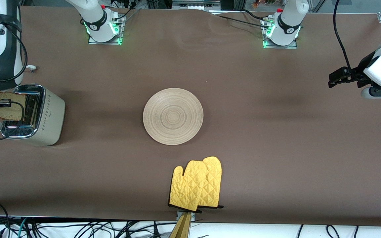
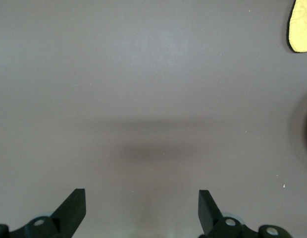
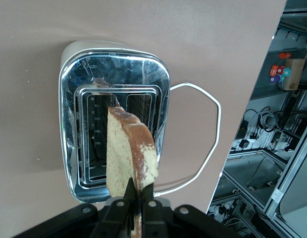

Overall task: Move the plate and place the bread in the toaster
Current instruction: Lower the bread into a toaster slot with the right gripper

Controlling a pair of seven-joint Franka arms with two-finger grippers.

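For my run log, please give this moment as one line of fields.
right tool: shut on bread, over toaster | left tool: open, waiting over bare table | plate: mid-table, empty

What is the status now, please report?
Right claw shut on bread, over toaster slots. Left claw open, waiting over bare table at its own end. Plate mid-table, empty. Nothing blocks the slots.

left gripper [image 2: 142, 210]: fingers spread wide, arm apparently waiting | right gripper [image 3: 137, 198]: fingers clamped, pointing down
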